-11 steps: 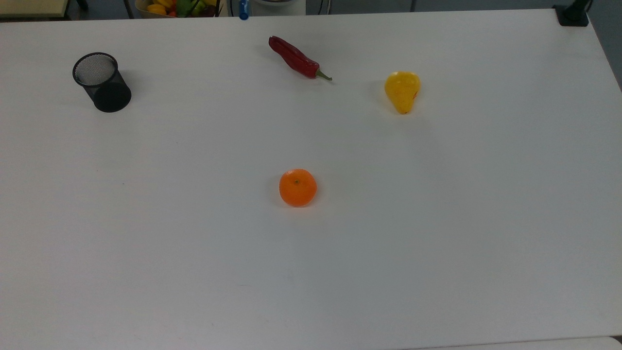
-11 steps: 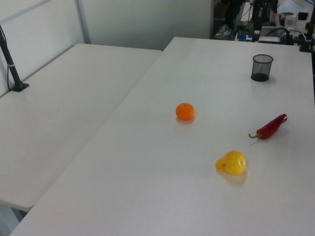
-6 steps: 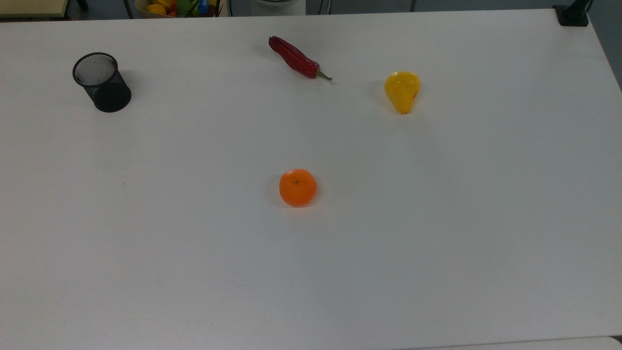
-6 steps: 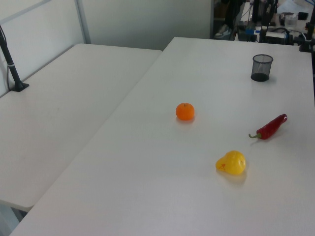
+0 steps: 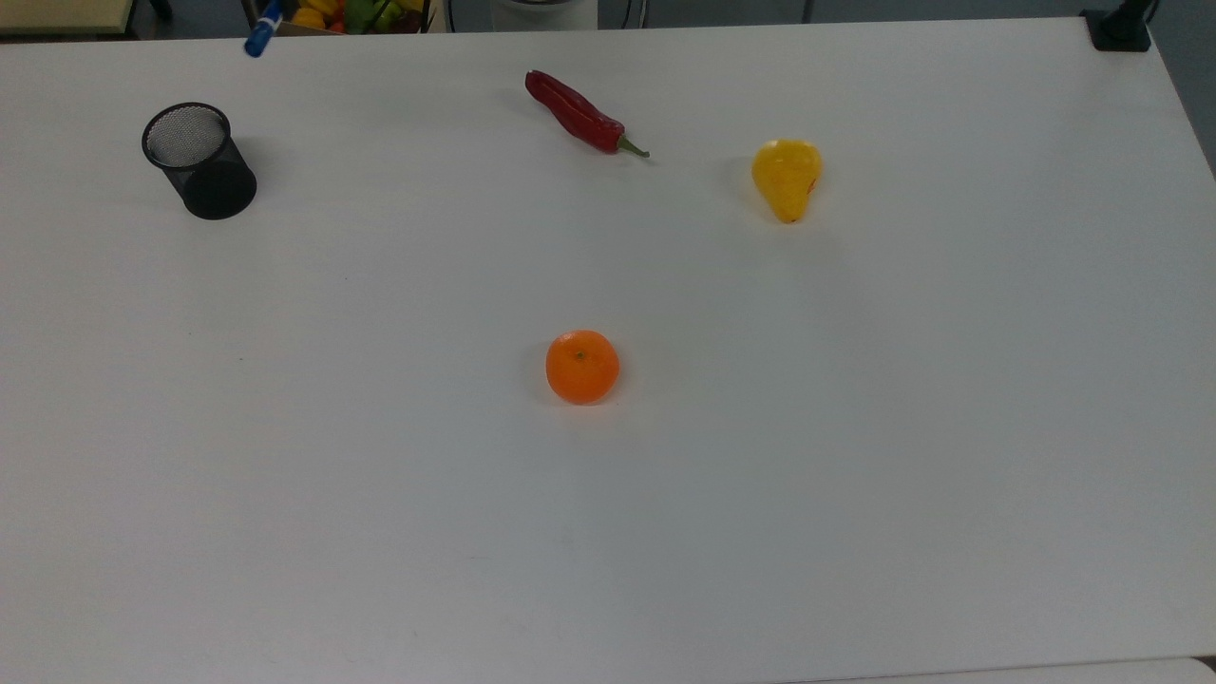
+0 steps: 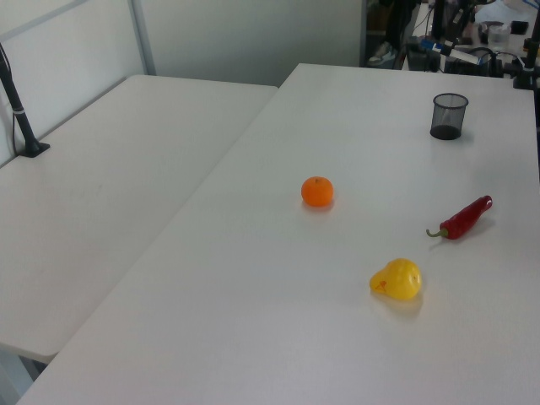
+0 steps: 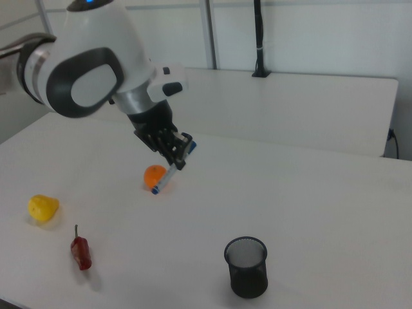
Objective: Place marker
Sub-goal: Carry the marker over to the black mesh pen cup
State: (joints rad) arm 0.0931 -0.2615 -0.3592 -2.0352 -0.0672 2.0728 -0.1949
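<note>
gripper (image 7: 176, 156) clamped on the marker (image 7: 170, 168), carrying it in the air above the tabletop (image 7: 309, 212). marker hangs tilted, blue plug end lowest, blue cap end up by the fingers. in the top view the cap end shows at the far edge, just up and to the top view's right of the black mesh cup (image 5: 199, 161). in the right view the cup stands upright and open-mouthed, near the front, well apart from the gripper.

step: transport, marker held but not yet set down. the task gives no target; the mesh cup looks like the likely holder, that's a guess.

next move calls for bringing the marker over the cup mouth, turning it more upright, lowering the plug end inside the rim, then opening. risk: the tilted marker catches the rim or tips the light cup.

others well apart on the tabletop: red chili (image 5: 579, 115), yellow pear (image 5: 787, 178), orange (image 5: 582, 367). none in the way.
</note>
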